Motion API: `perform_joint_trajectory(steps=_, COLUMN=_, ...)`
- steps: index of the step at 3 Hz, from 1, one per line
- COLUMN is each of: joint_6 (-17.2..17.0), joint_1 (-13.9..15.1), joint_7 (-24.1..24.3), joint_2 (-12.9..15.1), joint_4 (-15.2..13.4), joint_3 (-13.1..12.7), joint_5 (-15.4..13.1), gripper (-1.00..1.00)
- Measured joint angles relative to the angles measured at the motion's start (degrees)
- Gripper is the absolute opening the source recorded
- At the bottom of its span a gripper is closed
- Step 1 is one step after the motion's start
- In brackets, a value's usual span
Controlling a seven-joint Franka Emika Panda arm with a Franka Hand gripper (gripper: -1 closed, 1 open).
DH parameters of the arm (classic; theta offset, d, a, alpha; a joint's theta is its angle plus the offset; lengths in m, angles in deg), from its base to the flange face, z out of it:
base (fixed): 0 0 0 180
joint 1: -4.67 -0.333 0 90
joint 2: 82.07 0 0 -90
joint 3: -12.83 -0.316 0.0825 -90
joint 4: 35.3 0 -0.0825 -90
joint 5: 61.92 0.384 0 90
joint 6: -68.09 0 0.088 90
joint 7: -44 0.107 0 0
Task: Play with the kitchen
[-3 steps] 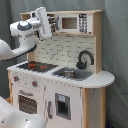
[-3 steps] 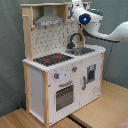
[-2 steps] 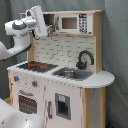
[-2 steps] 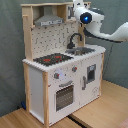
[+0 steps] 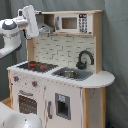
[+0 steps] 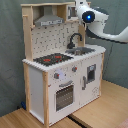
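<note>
Second exterior view: arm point(image 6: 100, 22) covering kitchen point(image 6: 65, 70) upper shelf, gripper hidden.

Lab: grey backdrop curtain point(image 5: 117, 55), robot arm point(image 6: 107, 30)

I see open air above the stovetop point(image 5: 36, 65) in the first exterior view, up to the hood point(image 6: 48, 21) seen in the second exterior view. At 3 o'clock from the stovetop, the faucet point(image 5: 84, 58) blocks passage over the sink point(image 5: 70, 74). My arm point(image 5: 15, 30) crowds the kitchen point(image 5: 60, 70) at 10 o'clock.
</note>
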Motion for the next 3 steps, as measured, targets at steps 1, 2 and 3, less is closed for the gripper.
perform_joint_trajectory(steps=1, joint_6=-5.02, joint_1=-1.87, joint_7=0.07, joint_2=0.10, joint_4=-0.81, joint_3=-2.15, joint_5=2.00, gripper=1.00)
perform_joint_trajectory(steps=2, joint_6=-7.63, joint_1=-1.88, joint_7=0.07, joint_2=0.11, joint_4=-0.96, joint_3=-4.54, joint_5=7.02, gripper=1.00)
perform_joint_trajectory(steps=3, joint_6=-9.45, joint_1=-1.84, joint_7=0.37, joint_2=0.15, joint_4=-2.71, joint_3=-5.04, joint_5=12.33, gripper=1.00)
